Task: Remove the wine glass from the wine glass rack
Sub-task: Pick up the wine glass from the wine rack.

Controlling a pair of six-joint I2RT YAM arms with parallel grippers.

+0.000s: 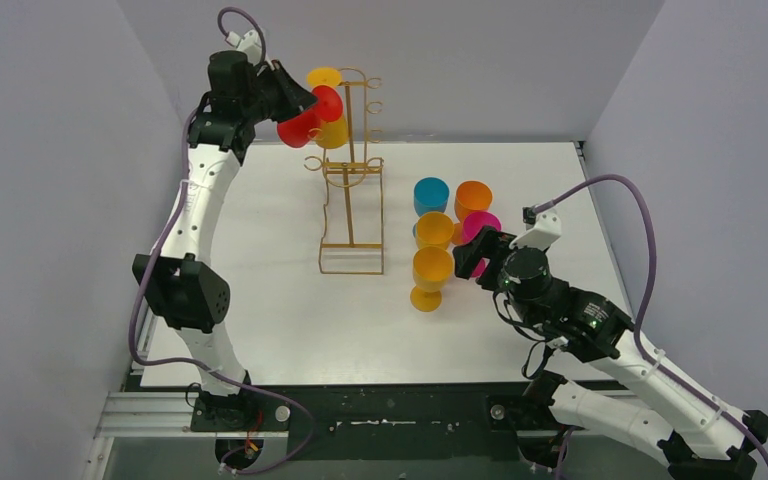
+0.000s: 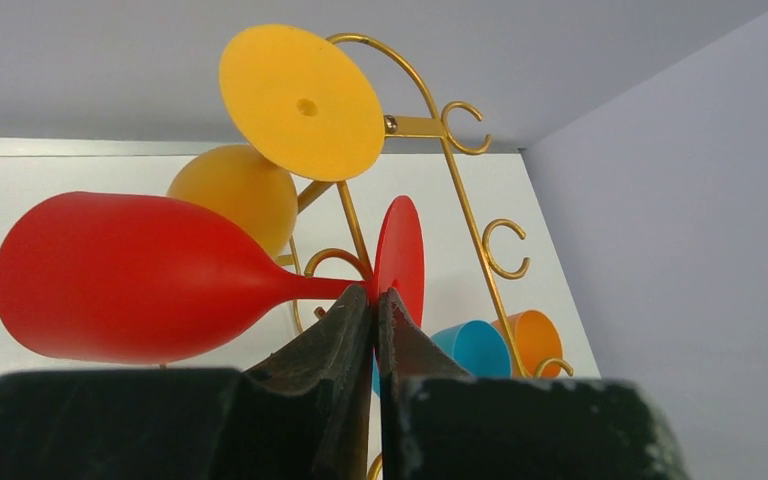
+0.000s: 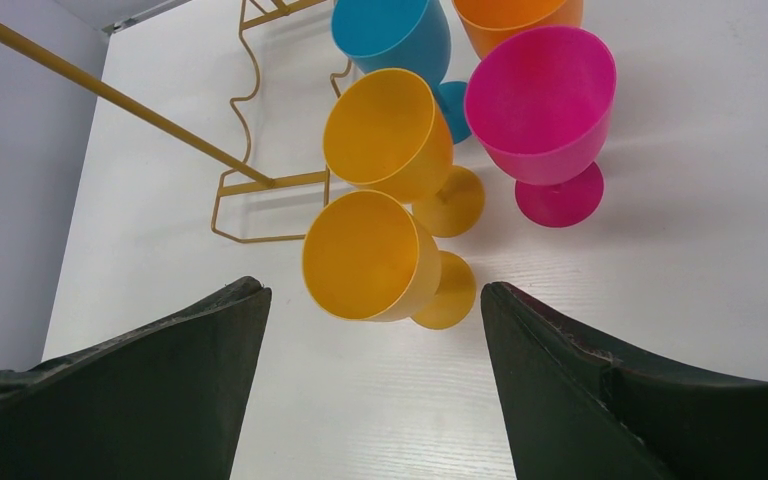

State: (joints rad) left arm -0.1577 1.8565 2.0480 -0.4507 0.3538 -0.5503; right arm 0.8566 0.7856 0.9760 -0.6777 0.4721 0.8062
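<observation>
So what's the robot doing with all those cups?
The left gripper is pinching the red glass by its stem, up by the top of the rack, to take it off. A yellow glass hangs there too. The right gripper is open above five glasses standing on the table.

On table (image 1: 280, 310), wine glass rack (image 1: 352, 215), two glasses (image 1: 305, 122) at its top, standing glasses (image 1: 433, 232) rightward.

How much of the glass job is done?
Most of it: five glasses stand on the table. In hand: the left hand is shut on the stem of the red glass at the rack. Left: pulling it clear, then the yellow glass hanging there.
</observation>
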